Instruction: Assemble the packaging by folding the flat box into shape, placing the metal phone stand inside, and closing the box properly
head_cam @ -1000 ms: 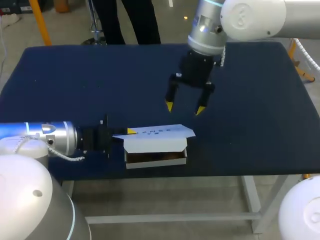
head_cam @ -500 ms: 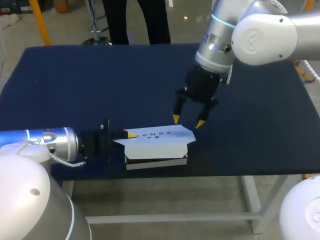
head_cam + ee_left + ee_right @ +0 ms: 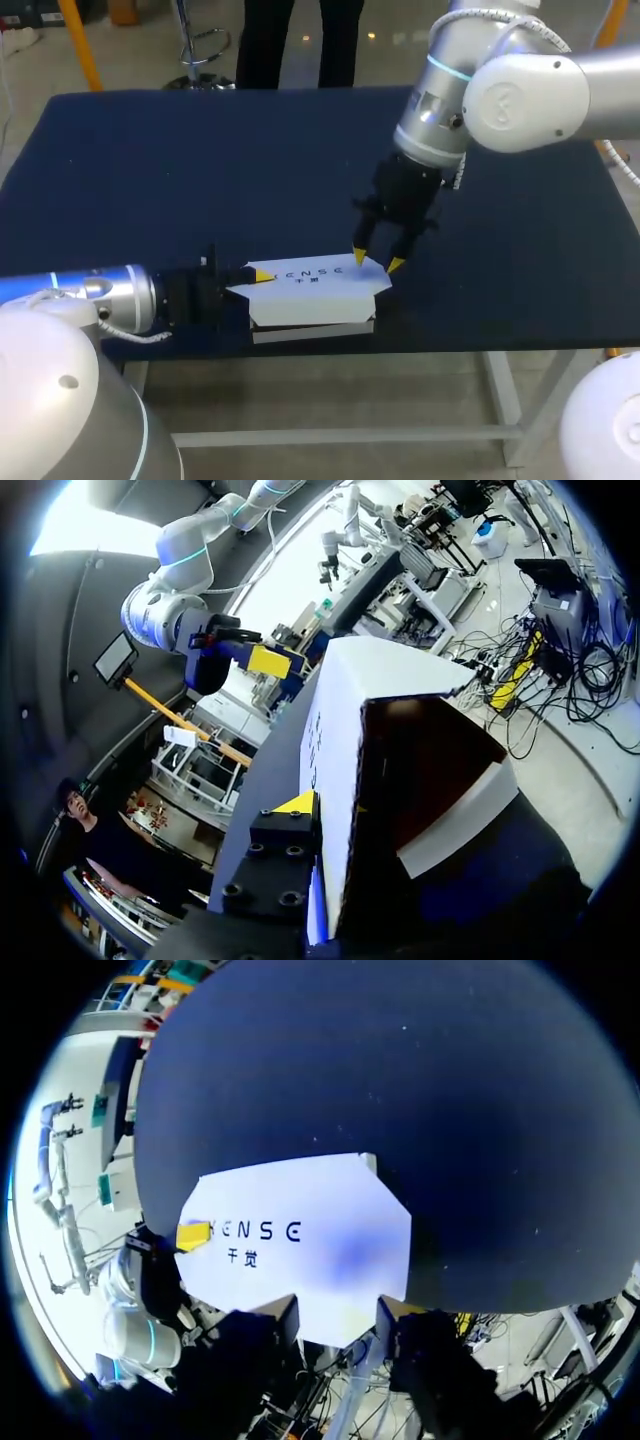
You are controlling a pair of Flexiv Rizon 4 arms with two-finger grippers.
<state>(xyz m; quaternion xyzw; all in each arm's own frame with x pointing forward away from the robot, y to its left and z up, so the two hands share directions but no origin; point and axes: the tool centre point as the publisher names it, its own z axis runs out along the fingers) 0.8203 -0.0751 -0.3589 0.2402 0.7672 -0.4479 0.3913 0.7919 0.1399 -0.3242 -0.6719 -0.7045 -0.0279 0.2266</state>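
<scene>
- The left arm [image 3: 90, 290] comes in low along the dark blue worktop [image 3: 150, 170], near its front edge.
- The left pincer [image 3: 258, 277] sits at the left end of the white lid [image 3: 318, 282]. I cannot tell whether it grips the lid or only rests against it.
- In the left wrist view, the lid [image 3: 335, 750] runs straight ahead of this pincer [image 3: 300, 815]. It stands slightly ajar, and the box's brown inside [image 3: 420, 760] shows beside it.
- The cardboard box [image 3: 312, 318] lies just to the right of the left pincer, between the two pincers, with the lid lowered almost flat over it.
- The right pincer [image 3: 378, 261] points down at the lid's far right corner, open, with its yellow tips apart at the lid's edge.
- In the right wrist view, the lid [image 3: 330, 1230] spreads ahead of this pincer [image 3: 340, 1325], and its near edge reaches in between the spread fingers.
- The right arm [image 3: 500, 90] slants in from the upper right.
</scene>
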